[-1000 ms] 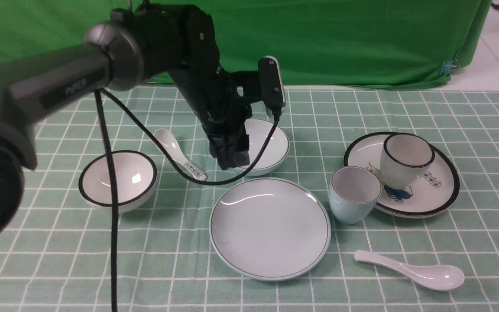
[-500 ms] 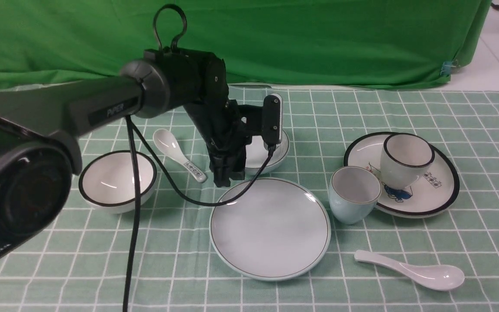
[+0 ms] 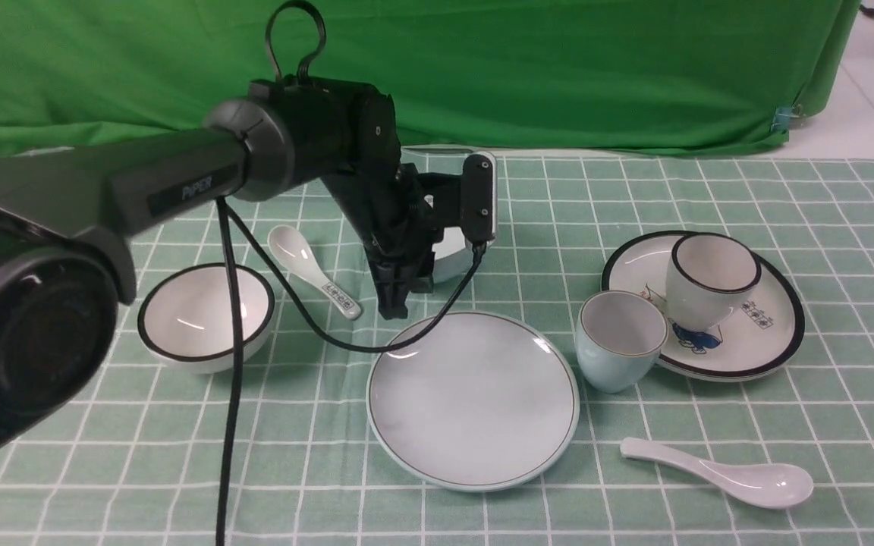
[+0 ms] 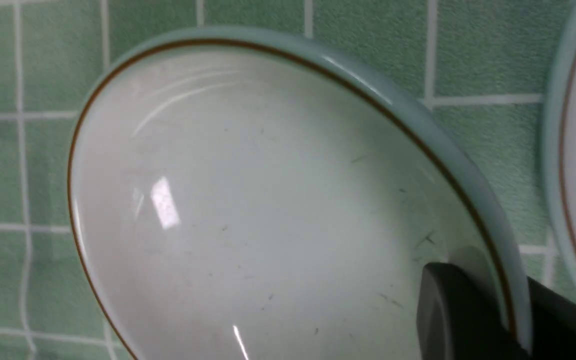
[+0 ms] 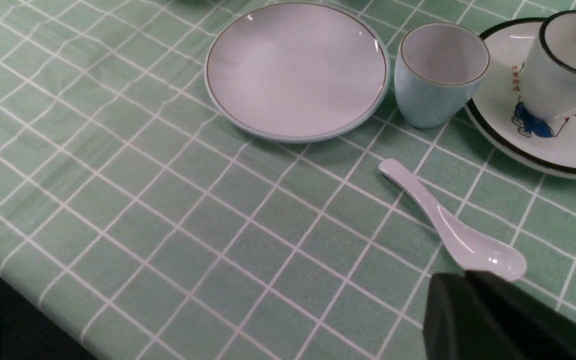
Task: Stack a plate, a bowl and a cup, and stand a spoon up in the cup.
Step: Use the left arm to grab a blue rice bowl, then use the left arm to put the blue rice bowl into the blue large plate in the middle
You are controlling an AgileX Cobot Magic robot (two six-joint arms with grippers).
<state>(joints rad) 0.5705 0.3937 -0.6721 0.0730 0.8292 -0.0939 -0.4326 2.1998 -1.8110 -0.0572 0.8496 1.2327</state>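
- Pinching the bowl (image 4: 248,210) by its rim: left claw (image 3: 399,299) is clenched on it, one jaw inside the wall, the other outside
- bowl hangs off the claw's far side, tilted; can't tell if its low edge is clear of the cloth (image 3: 103,425)
- plate (image 3: 473,402) lies just beside the claw, on its robot-ward side and slightly right, its far rim almost under the fingertips
- cup (image 3: 619,353) stands further right of the claw, past the plate; plain spoon (image 3: 718,474) is well off to the right and robot-ward, well below the right claw (image 5: 493,310)
- right claw shows only as a dark block in its wrist view; reads as clenched, nothing in it
- my read: step in hand is bowl onto plate, nothing stacked on that plate yet
- doing it well: raise until the low edge clears the plate rim, short move robot-ward and right, level the bowl, centre it over the plate middle, let go only once seated
- risk: one-sided pinch on glazed ceramic, so it can pivot or slip; go slow
- cable (image 3: 346,341) droops close to the plate's far rim, watch for a snag
- marked spoon (image 3: 315,273) and black-rimmed bowl (image 3: 205,315) sit left of the claw, not involved
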